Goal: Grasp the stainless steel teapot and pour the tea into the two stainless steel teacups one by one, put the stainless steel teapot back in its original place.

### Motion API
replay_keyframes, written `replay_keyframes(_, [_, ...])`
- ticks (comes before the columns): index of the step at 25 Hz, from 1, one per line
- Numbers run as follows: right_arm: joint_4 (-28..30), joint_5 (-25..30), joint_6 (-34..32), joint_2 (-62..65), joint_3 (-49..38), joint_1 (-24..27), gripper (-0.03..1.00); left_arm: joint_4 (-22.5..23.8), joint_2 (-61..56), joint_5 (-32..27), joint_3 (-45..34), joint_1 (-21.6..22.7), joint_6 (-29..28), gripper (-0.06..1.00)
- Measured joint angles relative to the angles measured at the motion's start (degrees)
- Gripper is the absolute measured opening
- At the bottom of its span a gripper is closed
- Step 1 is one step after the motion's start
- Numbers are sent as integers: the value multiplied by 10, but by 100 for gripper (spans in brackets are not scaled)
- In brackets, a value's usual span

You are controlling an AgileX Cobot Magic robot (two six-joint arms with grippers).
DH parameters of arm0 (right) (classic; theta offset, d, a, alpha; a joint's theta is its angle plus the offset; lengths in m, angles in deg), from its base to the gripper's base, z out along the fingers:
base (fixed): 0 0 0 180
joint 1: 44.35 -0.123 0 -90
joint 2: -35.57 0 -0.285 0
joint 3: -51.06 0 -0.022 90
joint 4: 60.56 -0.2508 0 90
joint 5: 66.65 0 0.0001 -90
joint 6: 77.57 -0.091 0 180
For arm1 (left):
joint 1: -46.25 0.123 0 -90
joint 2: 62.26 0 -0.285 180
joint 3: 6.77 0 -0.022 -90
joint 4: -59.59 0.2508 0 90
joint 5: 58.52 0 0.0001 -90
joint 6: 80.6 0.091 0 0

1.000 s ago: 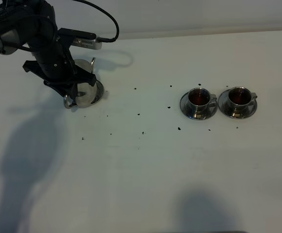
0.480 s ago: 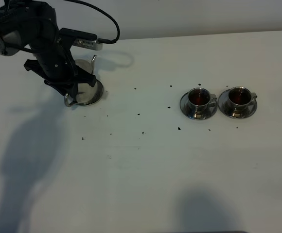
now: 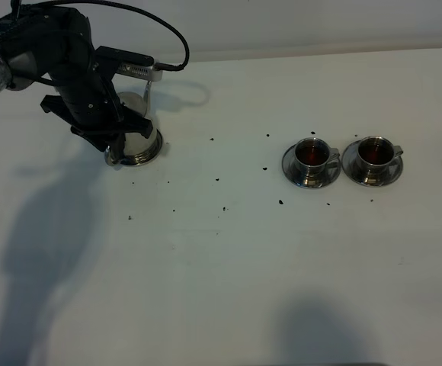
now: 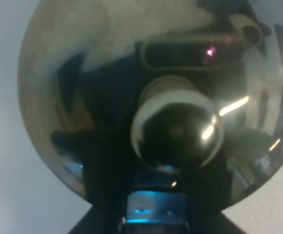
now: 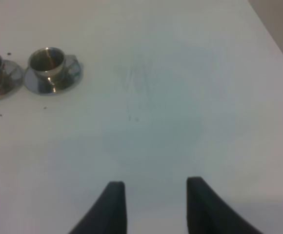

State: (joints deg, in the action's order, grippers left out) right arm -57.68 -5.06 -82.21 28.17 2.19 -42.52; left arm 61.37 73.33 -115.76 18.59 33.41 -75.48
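The stainless steel teapot (image 3: 143,136) stands upright on its round base (image 3: 151,157) at the back left, spout (image 3: 146,94) pointing to the far side. My left gripper (image 3: 117,146) hangs at the pot's handle side, and the arm hides how the jaws stand. In the left wrist view the domed lid (image 4: 83,73) and its knob (image 4: 178,129) fill the frame. The two stainless steel teacups (image 3: 311,155) (image 3: 374,152) sit on their saucers at the right, dark tea in both. My right gripper (image 5: 151,207) is open over bare table, with both teacups (image 5: 47,61) far from it.
Small dark specks (image 3: 217,180) dot the white table (image 3: 229,274) between the teapot and the cups. A cable (image 3: 171,34) loops from the left arm at the back. The table's far edge meets a wall.
The teapot has gone from tilted to upright on its base. The left arm has shifted slightly to the right. The cups have not moved.
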Motion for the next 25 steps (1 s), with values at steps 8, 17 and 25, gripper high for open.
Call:
replay_keyframes(8, [0, 0, 1, 0, 0, 0, 29, -7, -1, -20, 0, 0, 0, 50])
replay_keyframes(17, [0, 0, 1, 0, 0, 0, 29, -30, -49, -108, 0, 0, -1, 51])
replay_keyframes(25, [0, 0, 0, 0, 0, 0, 29, -70, -159, -108, -81, -18, -8, 49])
